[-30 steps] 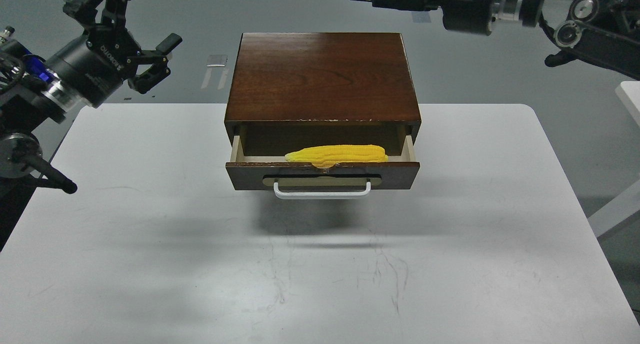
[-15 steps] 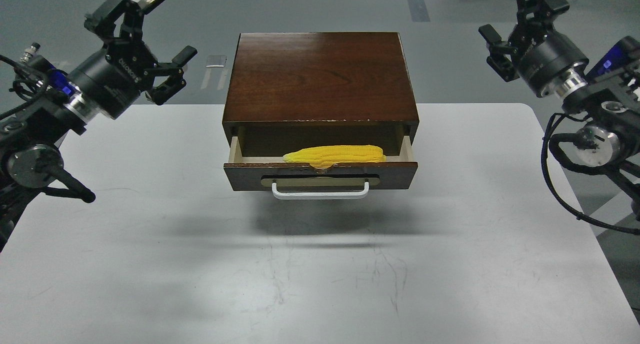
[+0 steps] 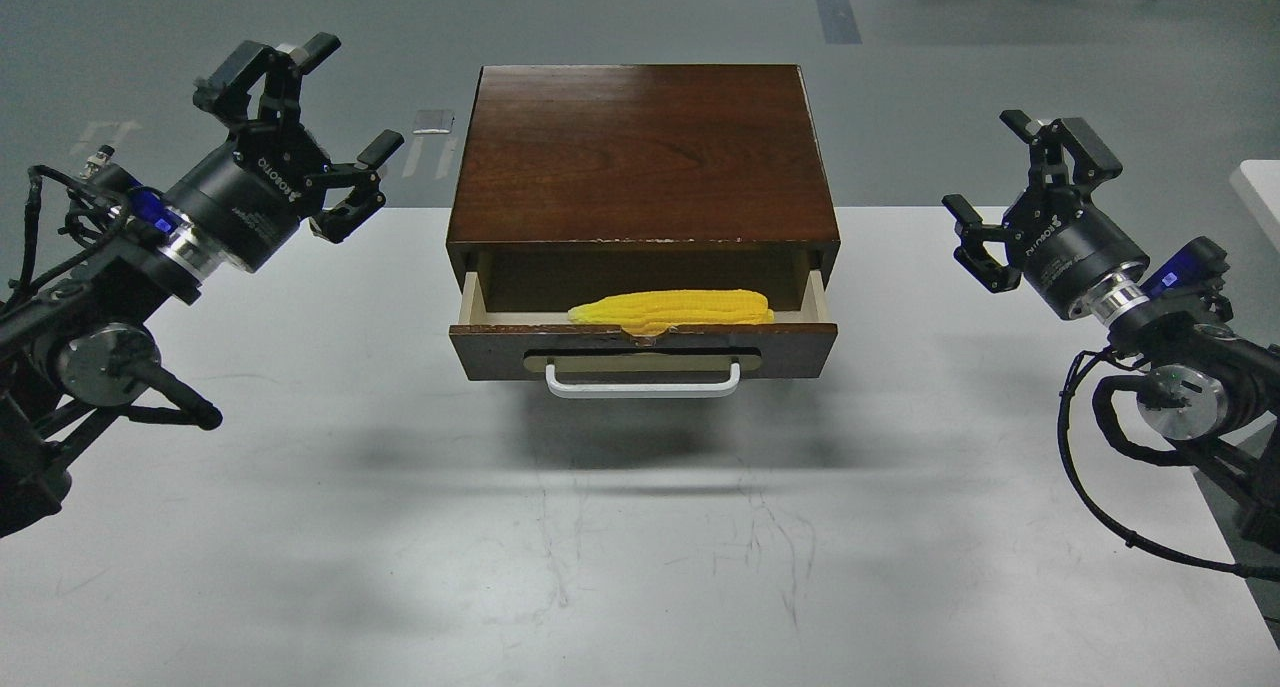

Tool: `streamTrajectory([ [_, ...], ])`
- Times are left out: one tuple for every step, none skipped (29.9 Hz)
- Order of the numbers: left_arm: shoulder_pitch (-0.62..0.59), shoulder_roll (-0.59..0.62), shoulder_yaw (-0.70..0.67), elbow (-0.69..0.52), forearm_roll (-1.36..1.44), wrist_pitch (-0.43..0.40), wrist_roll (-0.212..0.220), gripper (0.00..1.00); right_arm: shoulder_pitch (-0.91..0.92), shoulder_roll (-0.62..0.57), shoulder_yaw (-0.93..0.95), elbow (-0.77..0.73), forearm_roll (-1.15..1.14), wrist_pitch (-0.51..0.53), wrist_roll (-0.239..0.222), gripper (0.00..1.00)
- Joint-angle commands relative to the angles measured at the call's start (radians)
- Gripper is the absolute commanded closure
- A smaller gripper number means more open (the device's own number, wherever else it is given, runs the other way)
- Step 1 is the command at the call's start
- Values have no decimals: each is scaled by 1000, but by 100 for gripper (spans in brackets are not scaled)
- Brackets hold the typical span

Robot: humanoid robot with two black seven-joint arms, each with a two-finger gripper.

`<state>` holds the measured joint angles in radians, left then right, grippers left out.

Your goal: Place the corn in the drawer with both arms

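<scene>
Corn (image 3: 672,308) lies in drawer (image 3: 643,348), on table (image 3: 300,487).

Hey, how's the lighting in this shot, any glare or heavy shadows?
Head view: sharp and evenly lit; a soft glossy sheen on the cabinet top, a dark shadow on the table below the open drawer, fainter shadows under both arms; the corn is bright and unshaded.

Bright yellow corn (image 3: 672,308) lying sideways inside the drawer (image 3: 644,348), tapered tip pointing left, pressed right up against the front panel. Dark brown drawer pulled partway out, white bar handle facing forward, pale wood sides showing.
</scene>
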<state>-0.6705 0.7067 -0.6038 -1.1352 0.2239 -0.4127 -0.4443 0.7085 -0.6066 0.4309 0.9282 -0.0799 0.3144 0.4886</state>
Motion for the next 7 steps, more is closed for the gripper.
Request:
streamTrajectory([
  [3, -7, -1, 5, 0, -5, 1, 1, -24, 4, 15, 0, 0, 0, 0, 0],
  [9, -9, -1, 6, 0, -5, 1, 2, -30, 8, 19, 0, 0, 0, 0, 0],
  [14, -12, -1, 9, 0, -5, 1, 2, -35, 8, 20, 0, 0, 0, 0, 0],
  [15, -13, -1, 11, 2, -5, 1, 2, -35, 8, 22, 0, 0, 0, 0, 0],
  [17, -16, -1, 12, 2, -5, 1, 2, -35, 8, 22, 0, 0, 0, 0, 0],
  [17, -16, -1, 12, 2, -5, 1, 2, -35, 8, 22, 0, 0, 0, 0, 0],
  [19, -16, -1, 12, 2, -5, 1, 2, -37, 10, 23, 0, -1, 0, 0, 0],
])
